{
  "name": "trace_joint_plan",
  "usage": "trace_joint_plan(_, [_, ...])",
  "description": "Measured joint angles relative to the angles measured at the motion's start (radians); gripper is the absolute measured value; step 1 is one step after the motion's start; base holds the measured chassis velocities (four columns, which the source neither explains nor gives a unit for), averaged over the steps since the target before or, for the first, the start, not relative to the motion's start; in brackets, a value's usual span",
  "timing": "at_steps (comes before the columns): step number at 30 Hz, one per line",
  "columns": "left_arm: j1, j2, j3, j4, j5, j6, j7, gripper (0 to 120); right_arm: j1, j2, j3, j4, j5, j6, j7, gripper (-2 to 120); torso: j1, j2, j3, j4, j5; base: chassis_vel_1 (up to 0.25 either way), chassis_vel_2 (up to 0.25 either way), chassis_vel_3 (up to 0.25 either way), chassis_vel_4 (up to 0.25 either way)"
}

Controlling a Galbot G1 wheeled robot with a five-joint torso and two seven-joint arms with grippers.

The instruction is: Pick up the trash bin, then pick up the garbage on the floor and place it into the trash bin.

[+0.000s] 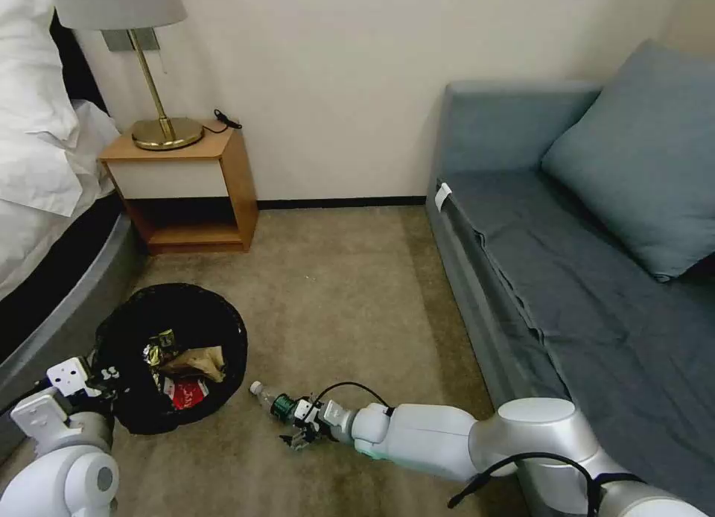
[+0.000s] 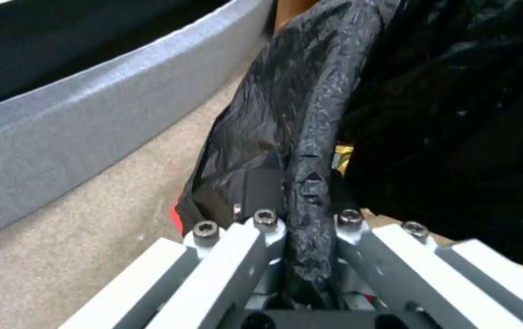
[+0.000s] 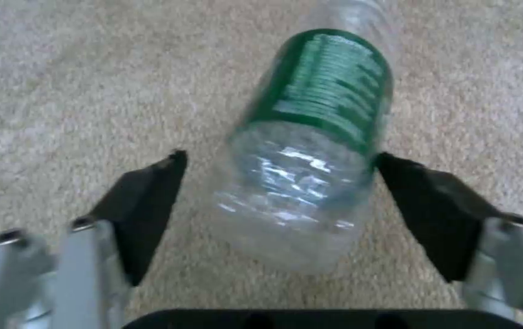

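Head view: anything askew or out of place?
One piece left: the clear bottle lies on its side on the carpet, between the right gripper's open fingers. Other litter sits in the trash bin, whose bag-lined rim the left gripper pinches. Nothing spilled.

I am holding the trash bin (image 1: 173,357) at its left rim with my left gripper (image 1: 95,383), low on the carpet (image 1: 350,293) beside the bed (image 1: 52,278). A red-and-white packet (image 1: 188,392), a tan paper bag (image 1: 197,362) and a yellow-black wrapper (image 1: 158,347) are lying inside it. My right gripper (image 1: 296,422) is reaching down at the clear bottle (image 1: 272,401), which is lying on the carpet just beside the bin, in front of the sofa (image 1: 581,278).
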Motion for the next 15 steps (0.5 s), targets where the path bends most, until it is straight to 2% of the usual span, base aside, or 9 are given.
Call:
trace_joint_plan(2, [0.002,-0.002,0.000,-0.001,0.001,-0.002,0.000,2,0.000,0.001,0.002,-0.002,-0.007,0.000,0.004,70,0.000,0.000,0.000,0.0000,0.0000,0.000,0.000,0.000,0.000])
trace_joint_plan(5, [0.003,-0.003,0.001,-0.002,0.002,-0.003,0.000,2,-0.001,0.001,0.003,-0.004,-0.009,0.000,0.005,64,0.000,0.000,0.000,0.0000,0.0000,0.000,0.000,0.000,0.000])
trace_joint_plan(8, [0.005,-0.005,0.002,-0.002,0.003,-0.004,0.001,2,-0.001,-0.003,0.004,-0.002,-0.017,0.000,0.010,49,0.000,0.000,0.000,0.0000,0.0000,0.000,0.000,0.000,0.000])
trace_joint_plan(15, [0.006,-0.006,0.002,-0.003,0.004,-0.006,0.001,2,-0.001,-0.023,0.004,0.010,-0.020,0.001,0.022,32,0.000,0.000,0.000,0.0000,0.0001,0.000,0.000,0.000,0.000])
